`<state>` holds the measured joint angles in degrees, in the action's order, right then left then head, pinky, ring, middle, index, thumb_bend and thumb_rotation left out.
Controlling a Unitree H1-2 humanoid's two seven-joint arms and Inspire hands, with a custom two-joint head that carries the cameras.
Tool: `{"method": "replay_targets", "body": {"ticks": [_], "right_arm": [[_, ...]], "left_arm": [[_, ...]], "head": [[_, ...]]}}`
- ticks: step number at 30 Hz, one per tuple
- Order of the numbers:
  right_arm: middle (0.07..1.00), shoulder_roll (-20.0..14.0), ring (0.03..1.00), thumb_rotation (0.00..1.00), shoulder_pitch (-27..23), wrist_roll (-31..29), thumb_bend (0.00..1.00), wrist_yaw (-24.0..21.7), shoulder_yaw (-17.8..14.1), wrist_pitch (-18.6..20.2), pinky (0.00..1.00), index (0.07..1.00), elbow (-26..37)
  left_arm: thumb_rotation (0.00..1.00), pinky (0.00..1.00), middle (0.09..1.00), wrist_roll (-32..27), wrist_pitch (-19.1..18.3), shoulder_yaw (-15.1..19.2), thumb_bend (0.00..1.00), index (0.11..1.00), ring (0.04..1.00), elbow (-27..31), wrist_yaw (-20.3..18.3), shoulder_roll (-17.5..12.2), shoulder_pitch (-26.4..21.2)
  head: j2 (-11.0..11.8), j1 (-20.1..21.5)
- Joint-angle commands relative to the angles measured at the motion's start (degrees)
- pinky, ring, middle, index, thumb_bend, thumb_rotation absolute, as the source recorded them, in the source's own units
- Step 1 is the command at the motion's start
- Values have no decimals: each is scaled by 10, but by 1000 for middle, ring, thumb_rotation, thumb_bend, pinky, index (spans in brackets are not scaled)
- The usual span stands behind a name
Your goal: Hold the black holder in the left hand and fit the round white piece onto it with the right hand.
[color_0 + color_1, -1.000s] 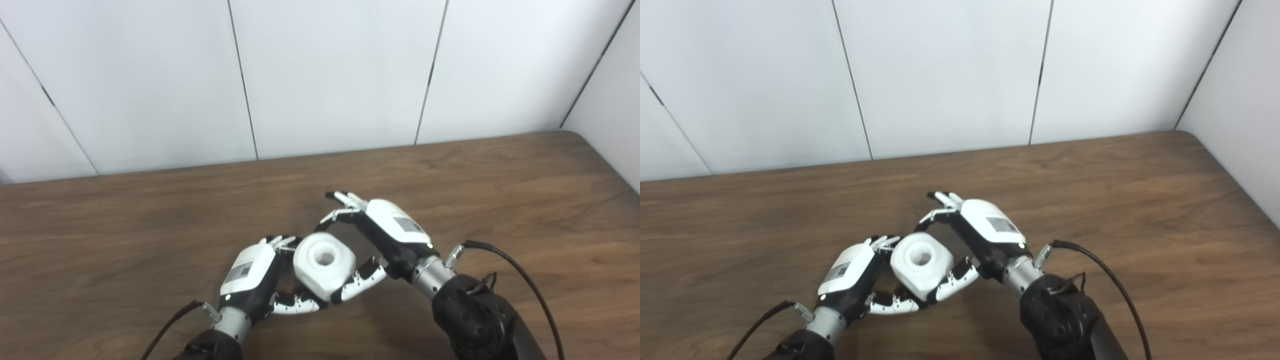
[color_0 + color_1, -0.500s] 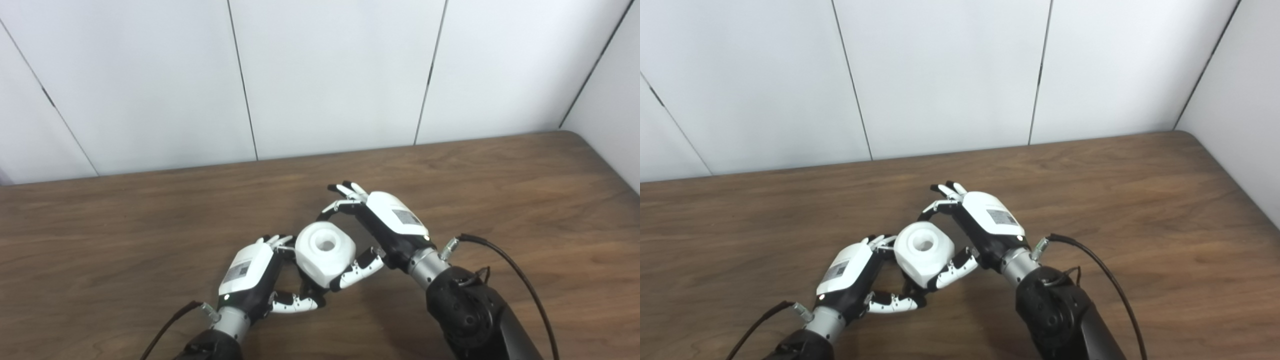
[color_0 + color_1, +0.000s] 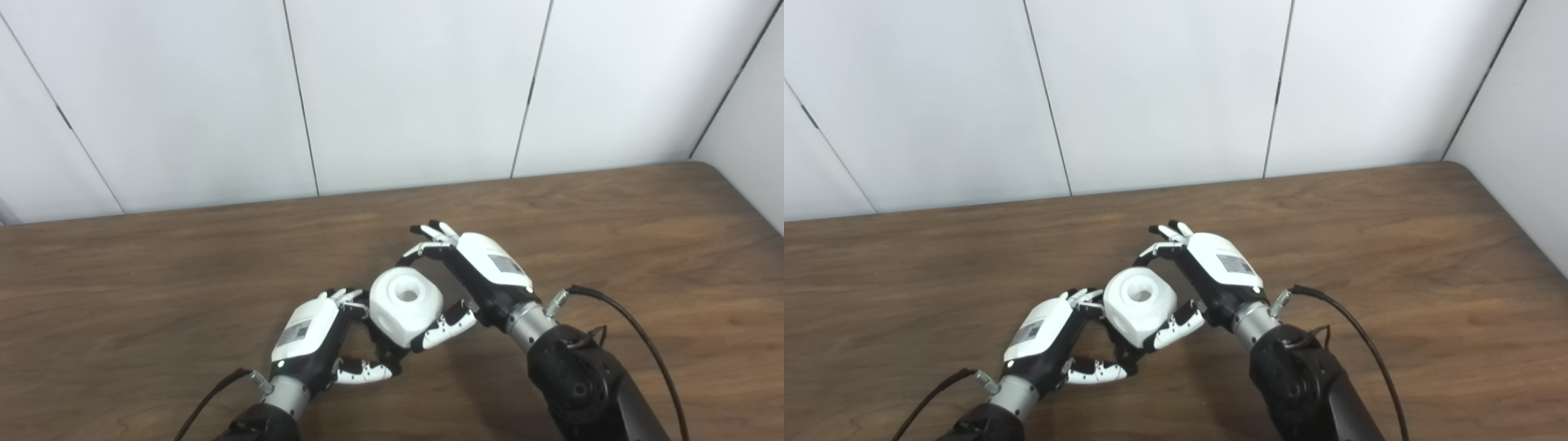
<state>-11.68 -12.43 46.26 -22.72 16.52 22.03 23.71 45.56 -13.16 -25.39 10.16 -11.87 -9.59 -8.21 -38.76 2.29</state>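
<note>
Black holder (image 3: 387,350) mostly hidden under white piece (image 3: 405,306).

No readable text anywhere. Left hand (image 3: 306,331) carries a small grey sticker (image 3: 298,331) on its white back; right hand (image 3: 484,278) carries a similar sticker (image 3: 505,264). Print on both too small and blurred to read.

The round white plastic piece (image 3: 405,306), a chunky rounded block with a circular hollow in its top face, sits tilted slightly above the wooden table (image 3: 612,233), near its front edge and about midway along it. Beneath it, only a dark sliver of the black holder (image 3: 387,350) shows; its shape cannot be made out.
</note>
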Motion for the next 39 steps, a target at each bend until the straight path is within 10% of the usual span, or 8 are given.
{"method": "replay_targets", "body": {"ticks": [1,13,20,39], "right_arm": [[949,-16,1000,139,1,13,510,-18,2,8,898,479,8],[996,-22,1000,156,-5,-8,512,-95,-1,48,953,495,52],[1000,-13,1000,384,-5,-6,902,-142,-20,49,982,802,67],[1000,0,1000,420,-7,8,1000,-174,-35,48,994,896,71]], "left_arm": [[45,1000,892,2,8,-10,517,482,942,11,-8,7,-5],[44,1000,898,0,6,-9,517,482,944,10,-10,8,-7],[44,1000,896,-2,5,-8,517,481,946,8,-11,9,-8],[44,1000,895,1,6,-6,517,482,945,7,-11,10,-9]], "head": [[-1,1],[-2,0],[-2,-1],[-1,0]]}}
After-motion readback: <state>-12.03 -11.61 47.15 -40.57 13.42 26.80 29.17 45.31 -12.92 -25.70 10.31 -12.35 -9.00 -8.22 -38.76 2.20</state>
